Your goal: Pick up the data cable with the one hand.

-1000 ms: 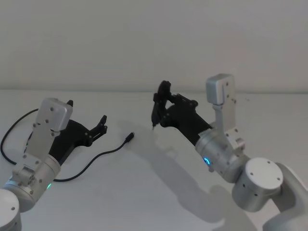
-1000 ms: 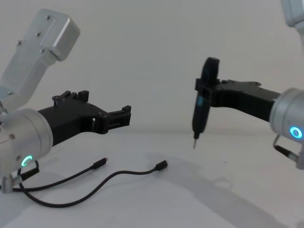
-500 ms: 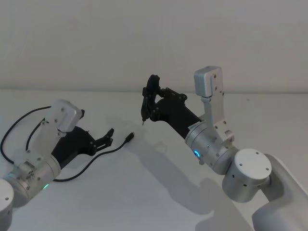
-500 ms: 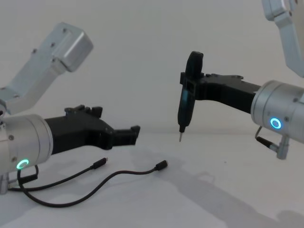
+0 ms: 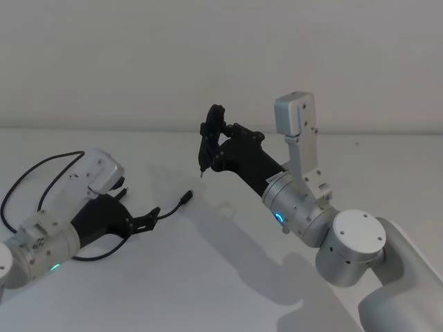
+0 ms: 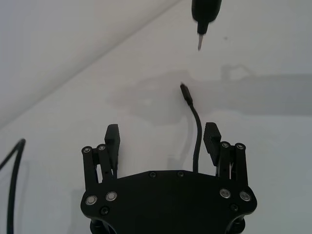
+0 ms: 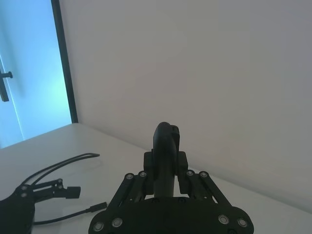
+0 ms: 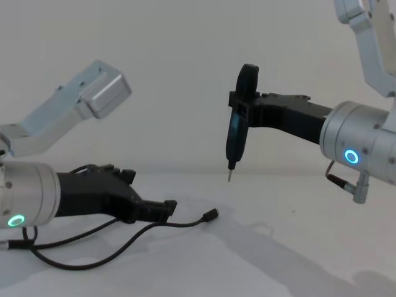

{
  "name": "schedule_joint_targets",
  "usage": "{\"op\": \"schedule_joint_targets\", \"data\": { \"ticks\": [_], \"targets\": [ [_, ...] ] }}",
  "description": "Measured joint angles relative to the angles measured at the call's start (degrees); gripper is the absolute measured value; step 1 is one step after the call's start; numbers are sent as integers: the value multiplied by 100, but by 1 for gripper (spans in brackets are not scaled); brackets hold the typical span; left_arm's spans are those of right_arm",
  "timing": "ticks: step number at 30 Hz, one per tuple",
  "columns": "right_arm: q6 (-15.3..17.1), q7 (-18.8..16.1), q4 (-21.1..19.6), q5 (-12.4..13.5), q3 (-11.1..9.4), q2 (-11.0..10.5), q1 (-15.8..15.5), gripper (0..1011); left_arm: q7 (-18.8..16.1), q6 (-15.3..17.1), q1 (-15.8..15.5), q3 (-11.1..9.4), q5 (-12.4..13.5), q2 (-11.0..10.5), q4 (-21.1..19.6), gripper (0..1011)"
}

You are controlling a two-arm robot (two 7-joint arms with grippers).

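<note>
Data cable, 1: loosely curved on the table, left of centre.
Left gripper, 1: low over table, fingers spread wide, astride cable behind one plug. Right gripper, 1: raised, clamped on black pen-shaped tool, tip down.

Matt rubbery data cable — smooth matt table.

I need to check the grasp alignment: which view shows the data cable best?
Left wrist view: the data cable is seen between the left gripper's open jaws, near one finger, plug ahead. Head view shows its long curve; chest view shows it side-on; right wrist view shows it far off.
</note>
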State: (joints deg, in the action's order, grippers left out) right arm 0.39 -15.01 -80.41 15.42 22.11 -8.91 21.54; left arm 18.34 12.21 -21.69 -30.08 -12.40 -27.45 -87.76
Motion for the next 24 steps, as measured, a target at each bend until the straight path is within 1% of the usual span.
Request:
{"op": "schedule_joint_targets", "data": {
  "ticks": [3,6,7,13,20,24],
  "targets": [
    [-1,-3,11,0,3,7,11,275,133,100,-51,10,-59,-6,105,1001],
    [-1,-5,18,0,6,12,18,275,285,184,-91,63,-186,13,213,1001],
    [-1,-6,20,0,6,13,20,274,285,184,-91,63,-186,13,213,1001],
    [-1,-9,31,0,10,17,31,275,611,326,-155,169,-484,79,405,1001],
    [-1,-15,36,0,14,22,36,275,931,467,-230,196,-763,145,542,1001],
    [-1,-15,39,0,14,24,38,275,1068,529,-265,184,-862,168,593,1001]
  ]
}}
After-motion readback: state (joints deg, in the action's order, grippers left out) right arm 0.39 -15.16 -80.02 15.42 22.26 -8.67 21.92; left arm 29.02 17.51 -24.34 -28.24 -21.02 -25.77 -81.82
